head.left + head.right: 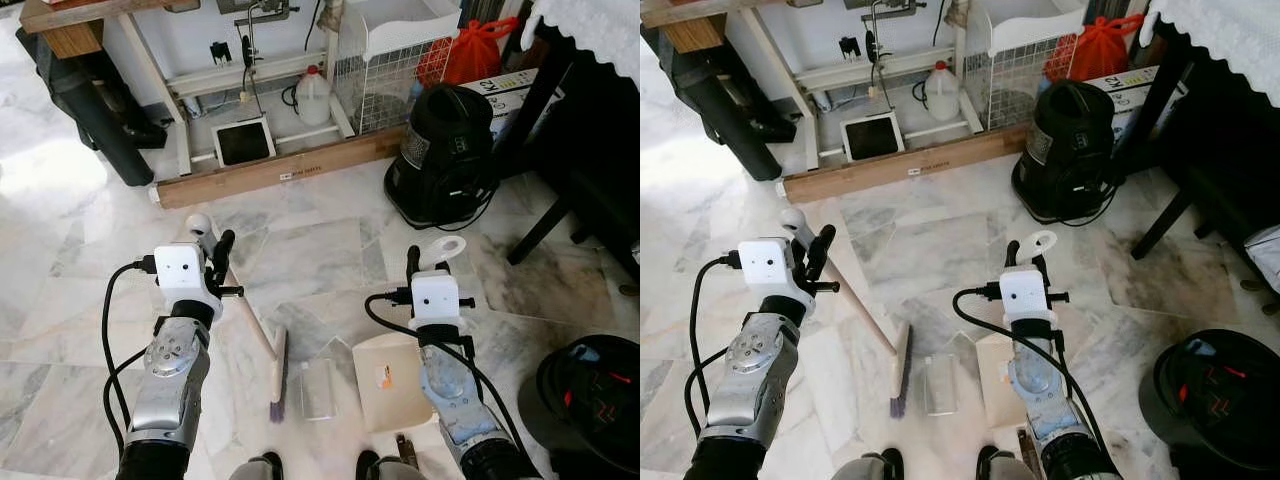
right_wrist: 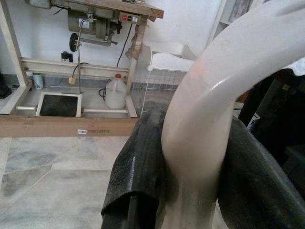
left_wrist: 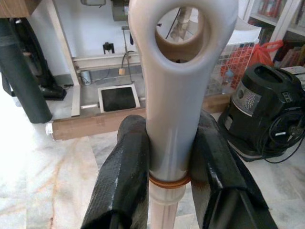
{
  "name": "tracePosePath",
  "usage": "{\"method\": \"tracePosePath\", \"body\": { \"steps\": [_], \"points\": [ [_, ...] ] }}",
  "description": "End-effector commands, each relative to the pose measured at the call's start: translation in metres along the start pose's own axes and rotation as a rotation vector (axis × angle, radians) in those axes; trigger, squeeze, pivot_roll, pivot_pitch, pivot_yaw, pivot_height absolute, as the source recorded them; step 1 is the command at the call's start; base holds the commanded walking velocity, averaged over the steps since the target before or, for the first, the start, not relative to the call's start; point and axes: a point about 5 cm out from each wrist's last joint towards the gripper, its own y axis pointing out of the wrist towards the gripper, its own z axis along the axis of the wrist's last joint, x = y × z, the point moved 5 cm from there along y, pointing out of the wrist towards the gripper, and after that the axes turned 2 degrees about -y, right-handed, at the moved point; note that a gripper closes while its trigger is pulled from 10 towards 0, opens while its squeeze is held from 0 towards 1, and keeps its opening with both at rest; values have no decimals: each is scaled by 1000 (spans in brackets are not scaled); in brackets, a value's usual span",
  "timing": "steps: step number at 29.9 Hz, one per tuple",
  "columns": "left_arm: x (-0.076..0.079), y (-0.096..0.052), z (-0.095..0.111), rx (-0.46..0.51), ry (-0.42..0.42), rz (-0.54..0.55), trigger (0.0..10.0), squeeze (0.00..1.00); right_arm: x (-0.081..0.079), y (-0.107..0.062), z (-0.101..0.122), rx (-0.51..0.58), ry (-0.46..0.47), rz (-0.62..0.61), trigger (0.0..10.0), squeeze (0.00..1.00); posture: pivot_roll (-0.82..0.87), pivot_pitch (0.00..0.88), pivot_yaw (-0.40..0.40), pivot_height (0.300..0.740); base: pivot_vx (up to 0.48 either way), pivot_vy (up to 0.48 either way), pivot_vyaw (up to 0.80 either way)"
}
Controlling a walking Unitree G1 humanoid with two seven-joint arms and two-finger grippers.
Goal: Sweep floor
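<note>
Both grippers are clamped on tools: your left gripper [image 1: 212,250] has its two black fingers [image 3: 125,176] pinched on the pale handle of the broom [image 1: 262,345], just below the loop at its end, and your right gripper [image 1: 428,258] grips the curved white handle of the dustpan [image 1: 392,380] the same way, fingers pressed against both sides. Nearest you, the robot's feet sit at the bottom edge of the head views, and just ahead of them the broom head rests on the marble floor [image 1: 310,250] with its purple bristles pointing right toward the dustpan. Between the broom head and the dustpan lies a small clear piece of litter [image 1: 318,388], flat on the tiles, just beside both. The dustpan tray sits flat on the floor under your right arm, its mouth seemingly facing the litter, though the arm hides part of it. By my reading you are at the gathering step: tools in hand, debris lined up, nothing in the pan yet. Your next move calls for a short sideways stroke of the broom toward the pan while the right arm holds the tray edge tight to the floor, so the litter slides in rather than under. Farther out, a black vacuum [image 1: 445,155] stands ahead on the right, a long cardboard box lies across the floor, and behind it are a jug [image 1: 313,98] and a wire basket [image 1: 385,75].
</note>
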Motion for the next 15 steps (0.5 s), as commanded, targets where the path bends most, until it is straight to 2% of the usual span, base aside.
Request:
{"method": "tracePosePath", "body": {
  "steps": [1, 15],
  "points": [
    [-4, 0, 4, 23, -4, 15, 10000, 0, 1, -6, -14, -67, 12, -6, 10000, 0, 121, 259, 55, 740, 0, 0, 0],
    [-2, 4, 7, 43, -21, 15, 10000, 0, 8, 8, 9, 12, 64, -21, 10000, 0, 109, 237, 45, 740, 0, 0, 0]
  ]
}}
